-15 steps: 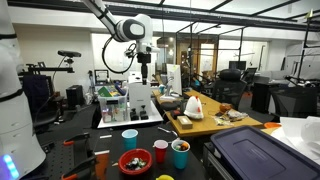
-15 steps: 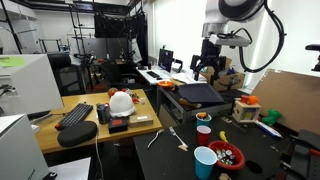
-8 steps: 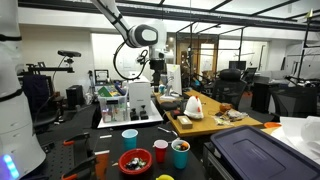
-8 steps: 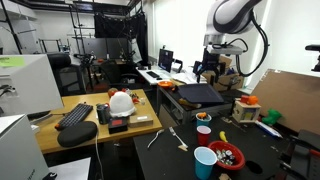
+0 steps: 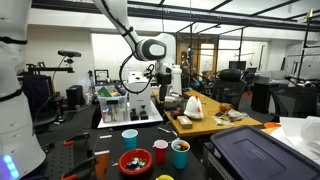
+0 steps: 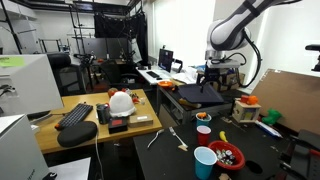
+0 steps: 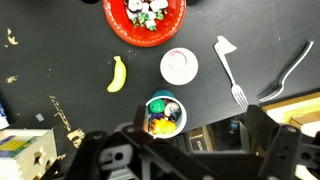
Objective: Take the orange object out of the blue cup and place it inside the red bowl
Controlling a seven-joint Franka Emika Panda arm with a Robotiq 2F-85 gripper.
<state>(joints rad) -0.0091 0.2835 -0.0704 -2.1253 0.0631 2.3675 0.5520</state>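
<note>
The teal-blue cup [image 7: 165, 113] stands on the black table with the small orange object [image 7: 160, 124] and a green ball inside it. It also shows in both exterior views [image 5: 180, 153] [image 6: 203, 118]. The red bowl [image 7: 124, 30], with several small items in it, lies beyond the cup in the wrist view and shows in both exterior views [image 5: 121, 164] [image 6: 236, 161]. My gripper [image 7: 185, 150] is open and empty, high above the table, with the cup between its fingers and nearer the left one in the wrist view. It hangs well above the cups in both exterior views [image 5: 160, 93] [image 6: 211, 83].
A red cup [image 7: 179, 66] stands between the teal-blue cup and the bowl. A banana [image 7: 118, 73] lies to its left and two forks [image 7: 228, 68] [image 7: 290, 72] to its right. A paler light-blue cup [image 5: 130, 138] stands apart. A dark bin [image 5: 258, 152] sits near the table.
The arm has swung sideways and come lower over the last second. The gripper stays open and empty. The cups and the bowl have not moved.
</note>
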